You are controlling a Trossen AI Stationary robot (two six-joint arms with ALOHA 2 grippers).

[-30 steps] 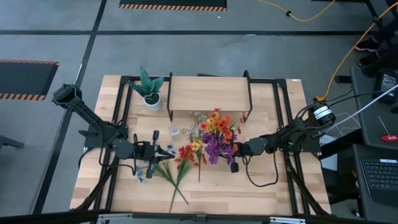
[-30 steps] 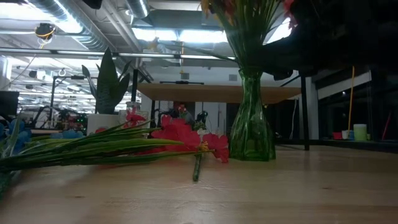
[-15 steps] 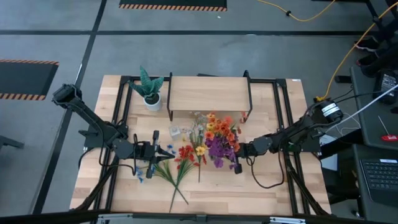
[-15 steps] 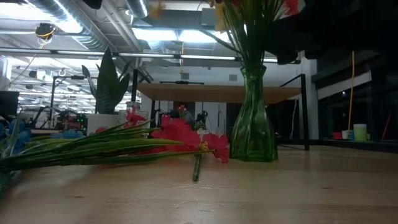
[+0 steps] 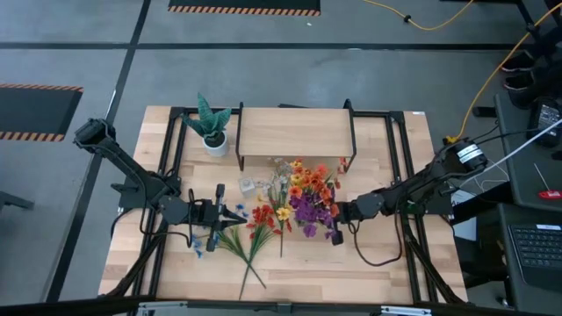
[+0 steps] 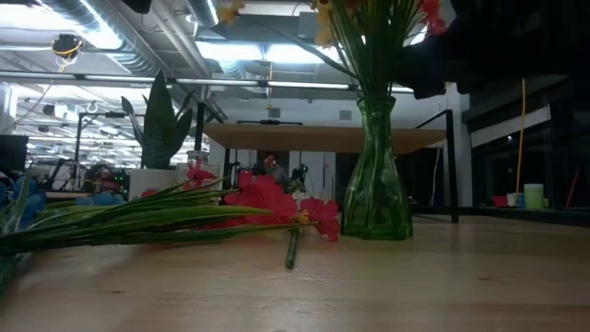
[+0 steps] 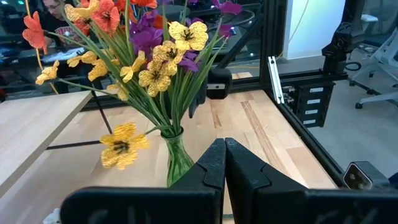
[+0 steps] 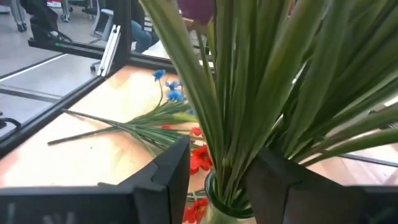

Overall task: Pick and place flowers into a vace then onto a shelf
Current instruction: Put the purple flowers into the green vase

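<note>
The flowers [image 5: 307,189] in the green vase [image 6: 376,175] have shifted shelfward, right pincer [image 5: 337,216] part open around the stalks; left pincer [image 5: 235,211] shut, empty.

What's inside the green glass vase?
The green glass vase holds a bunch of flowers: green stalks go down inside it, with yellow, orange, red and purple blooms on top. The right gripper is part open around the stalks, above the vase's rim. The stalk ends are blurred by the glass.
</note>
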